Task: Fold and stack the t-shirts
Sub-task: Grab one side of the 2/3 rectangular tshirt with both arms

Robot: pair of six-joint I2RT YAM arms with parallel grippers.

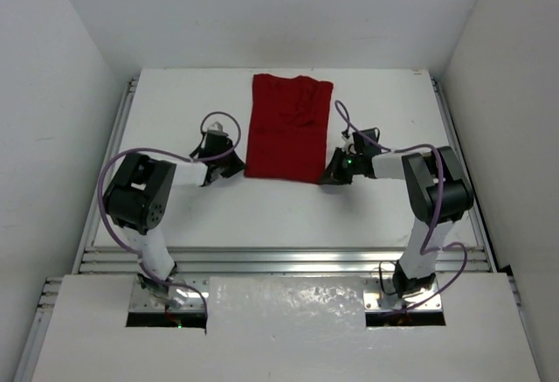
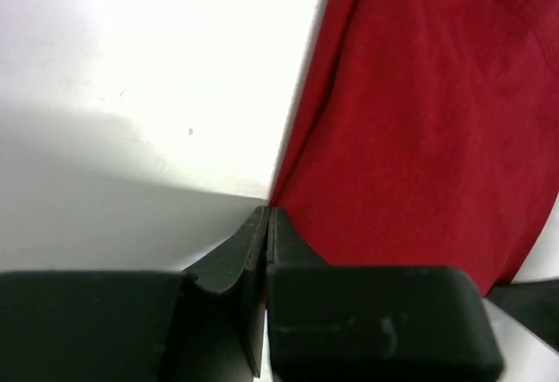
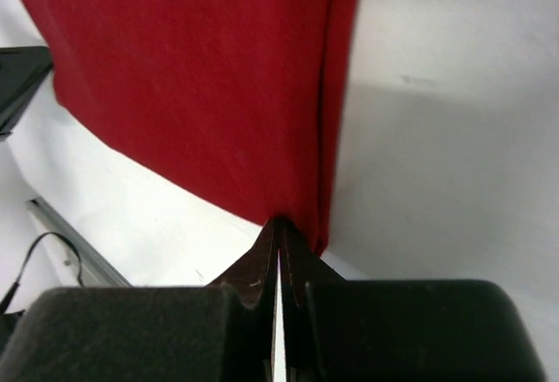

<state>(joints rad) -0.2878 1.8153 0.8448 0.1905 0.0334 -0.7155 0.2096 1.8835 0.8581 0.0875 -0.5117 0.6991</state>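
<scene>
The left hand [image 1: 238,169] is pressed together on the near left corner of the t-shirt [image 1: 288,128]. The left wrist view shows its black fingertips [image 2: 278,225] meeting right at the cloth's edge. The right hand [image 1: 335,172] is likewise pressed together, pinching the near right corner. In the right wrist view a doubled layer of fabric runs straight into its tips.

The dark red t-shirt lies flat between the two hands, towards the far middle of the desk [image 1: 175,111]. It forms a narrow upright rectangle with no sleeves showing, so the side folds look already done. What seems left is bringing the near edge up towards the far edge, then placing the folded shirt. No other shirt is in view to stack it with.

The desk is plain white and matte, edged with metal rails [image 1: 279,260] along its near side. Bare white walls [image 1: 52,93] enclose it on the left, right and back.
</scene>
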